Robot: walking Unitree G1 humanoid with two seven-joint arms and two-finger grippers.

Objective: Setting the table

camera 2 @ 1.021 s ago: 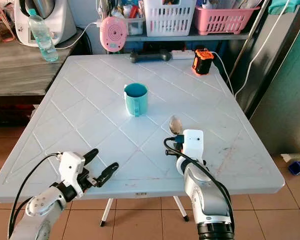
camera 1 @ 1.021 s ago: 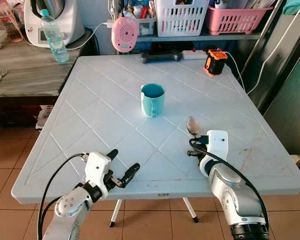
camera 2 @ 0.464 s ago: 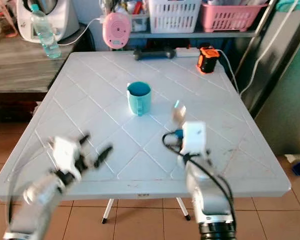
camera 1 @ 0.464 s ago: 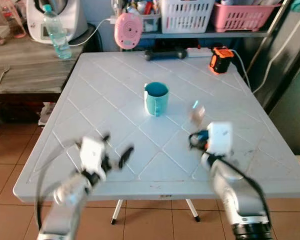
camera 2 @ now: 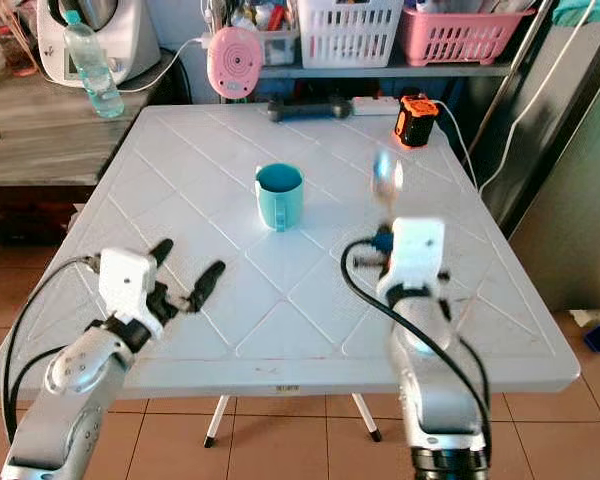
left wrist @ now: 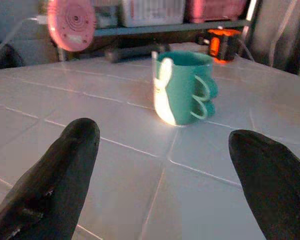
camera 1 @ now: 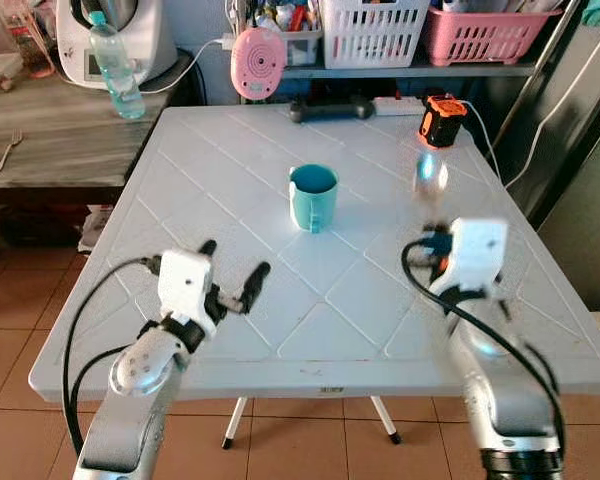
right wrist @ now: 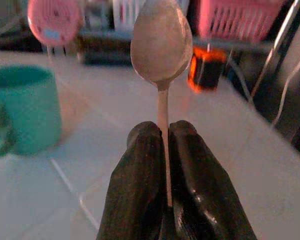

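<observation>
A teal mug (camera 1: 312, 195) stands upright near the middle of the pale blue table (camera 1: 210, 160). My right gripper (camera 1: 432, 238) is above the table to the right of the mug, shut on the handle of a metal spoon (right wrist: 161, 40). The spoon points up, and its bowl (camera 1: 429, 172) looks blurred. In the right wrist view the two black fingers (right wrist: 140, 165) pinch the thin handle. My left gripper (camera 1: 233, 262) is open over the table's near left part. The mug (left wrist: 182, 87) shows between its spread fingers (left wrist: 65, 165), well ahead of them.
At the table's far edge are a pink round device (camera 1: 257, 62), a black bar-shaped item (camera 1: 330, 107) and an orange-black gadget (camera 1: 440, 120). Baskets (camera 1: 375, 30) fill the shelf behind. A wooden counter (camera 1: 50, 130) on the left holds a water bottle (camera 1: 110, 70) and a fork (camera 1: 2, 155).
My right gripper has lifted the spoon from low over the table and carried it up, further away and to the right. My left gripper rose and moved forward over the table's edge.
</observation>
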